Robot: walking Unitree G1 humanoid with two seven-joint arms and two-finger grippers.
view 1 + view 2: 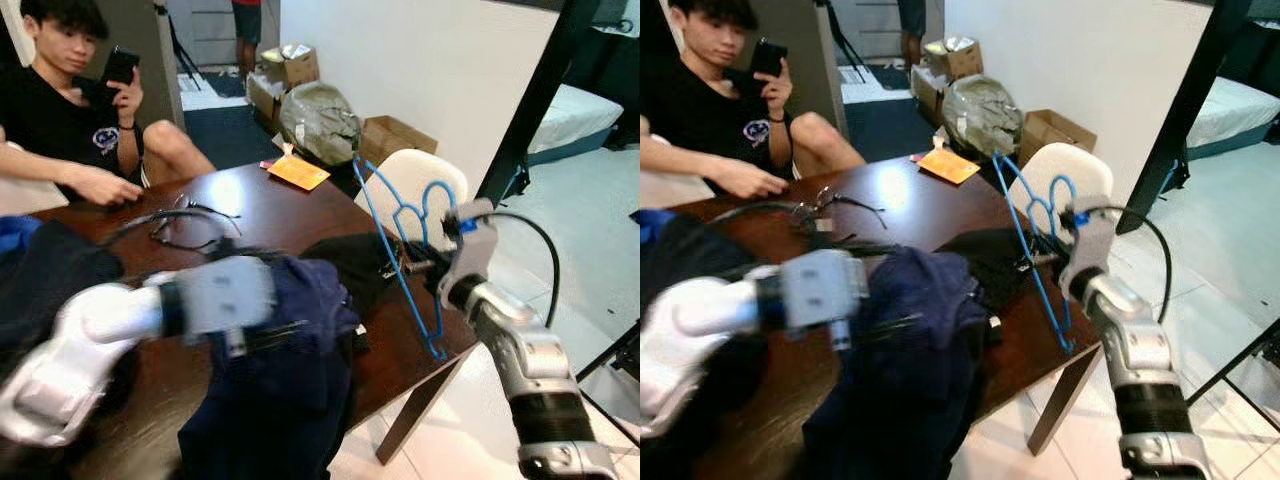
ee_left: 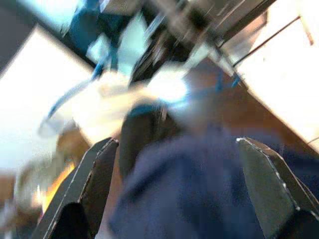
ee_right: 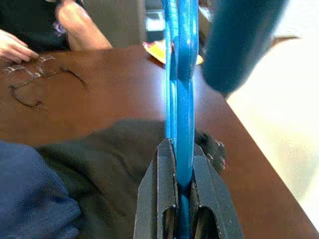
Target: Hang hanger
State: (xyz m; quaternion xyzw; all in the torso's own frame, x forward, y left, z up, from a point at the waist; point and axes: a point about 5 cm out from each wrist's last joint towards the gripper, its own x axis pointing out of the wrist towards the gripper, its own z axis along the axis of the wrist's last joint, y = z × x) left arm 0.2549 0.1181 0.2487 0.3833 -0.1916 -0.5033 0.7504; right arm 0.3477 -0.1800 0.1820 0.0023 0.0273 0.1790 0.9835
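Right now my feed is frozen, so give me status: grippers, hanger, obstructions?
Right gripper shut on blue hanger, held over table edge. Left gripper open over navy garment. Person seated across table.

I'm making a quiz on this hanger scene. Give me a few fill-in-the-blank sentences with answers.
1. The right gripper is shut on a hanger coloured ____.
2. The left gripper reaches over a navy ____.
3. The person behind the table holds up a ____.

Answers: blue; garment; phone
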